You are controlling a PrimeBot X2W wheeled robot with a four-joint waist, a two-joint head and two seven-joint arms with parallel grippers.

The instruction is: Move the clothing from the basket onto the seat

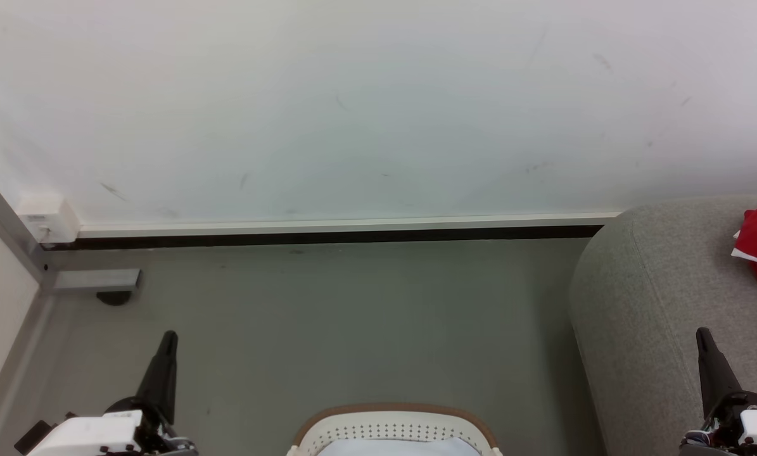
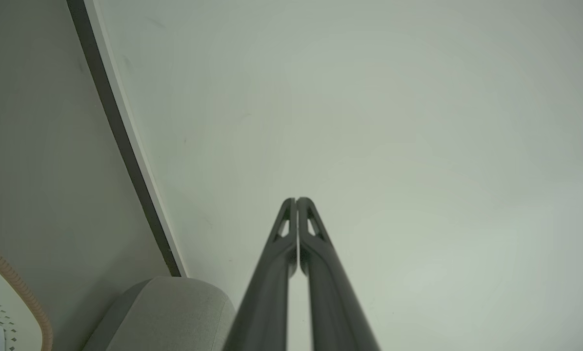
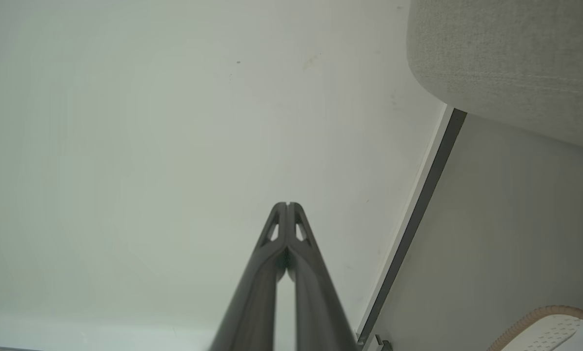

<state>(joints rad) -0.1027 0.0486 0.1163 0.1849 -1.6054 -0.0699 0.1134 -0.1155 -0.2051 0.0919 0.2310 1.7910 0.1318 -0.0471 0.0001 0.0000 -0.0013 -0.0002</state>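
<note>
Left gripper (image 2: 296, 200) and right gripper (image 3: 288, 204) both pressed together, empty. Cream-white perforated plastic basket (image 1: 392, 432) mostly out of head view; reaching in blind risks clipping its brown rim (image 1: 394, 408).

Pale scuffed wall (image 1: 353, 95); grey floor (image 1: 353, 316); dark skirting strip (image 1: 327, 237); white box (image 1: 49, 218).
</note>
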